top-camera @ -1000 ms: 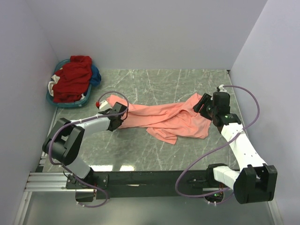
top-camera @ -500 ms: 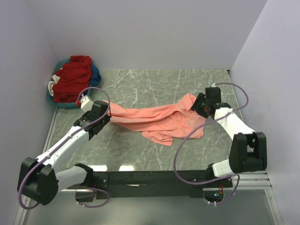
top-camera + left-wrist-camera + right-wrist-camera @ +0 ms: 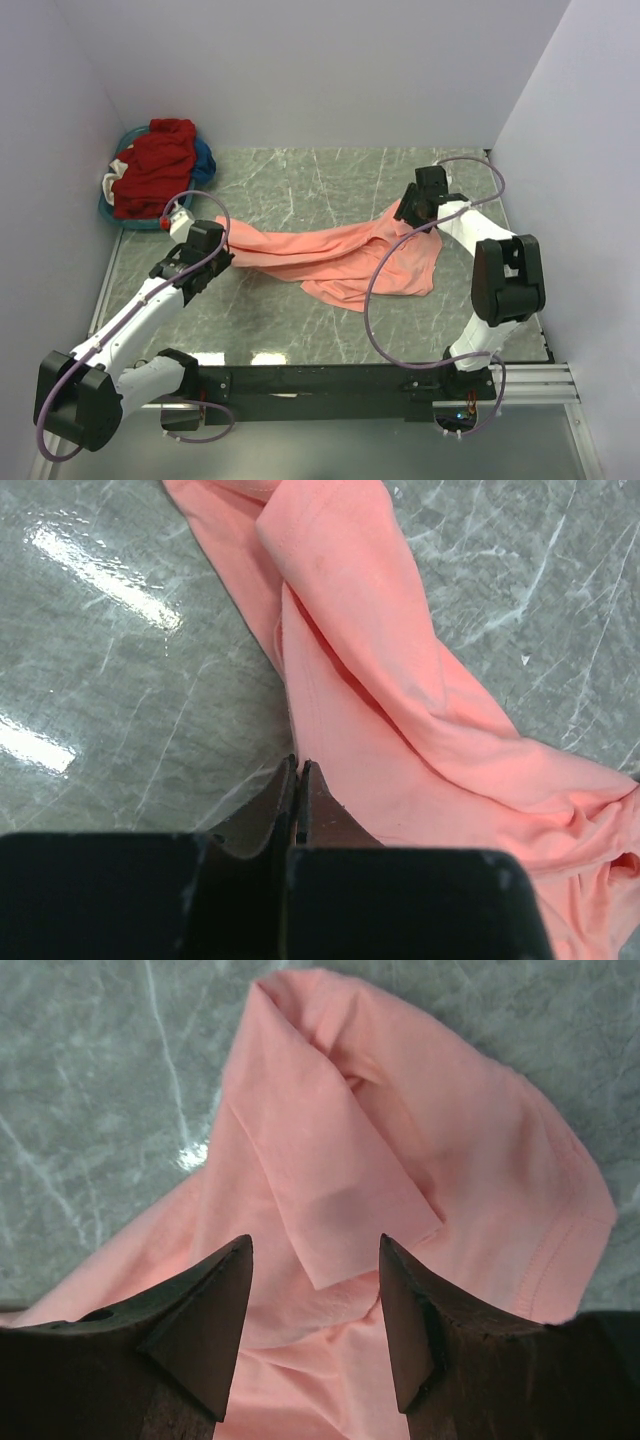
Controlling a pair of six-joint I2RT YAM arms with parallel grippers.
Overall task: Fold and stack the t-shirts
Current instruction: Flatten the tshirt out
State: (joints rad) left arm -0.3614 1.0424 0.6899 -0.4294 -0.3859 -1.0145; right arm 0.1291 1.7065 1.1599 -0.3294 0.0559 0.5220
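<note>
A salmon-pink t-shirt (image 3: 330,255) lies crumpled and stretched across the middle of the marble table. My left gripper (image 3: 222,243) is at its left end. In the left wrist view the gripper (image 3: 297,763) is shut on the shirt's edge (image 3: 380,680). My right gripper (image 3: 406,212) is over the shirt's far right corner. In the right wrist view it (image 3: 314,1242) is open, with a folded flap of the shirt (image 3: 400,1150) lying between and below its fingers. More t-shirts, red (image 3: 155,170), blue (image 3: 206,160) and white (image 3: 112,186), are piled in a basket.
The teal basket (image 3: 150,224) stands at the far left corner against the left wall. White walls close in the table on the left, back and right. Purple cables loop off both arms above the table.
My left gripper has pulled the shirt's left end farther left and the cloth has stretched out. My right gripper has moved left and toward the back along the shirt's right corner.
</note>
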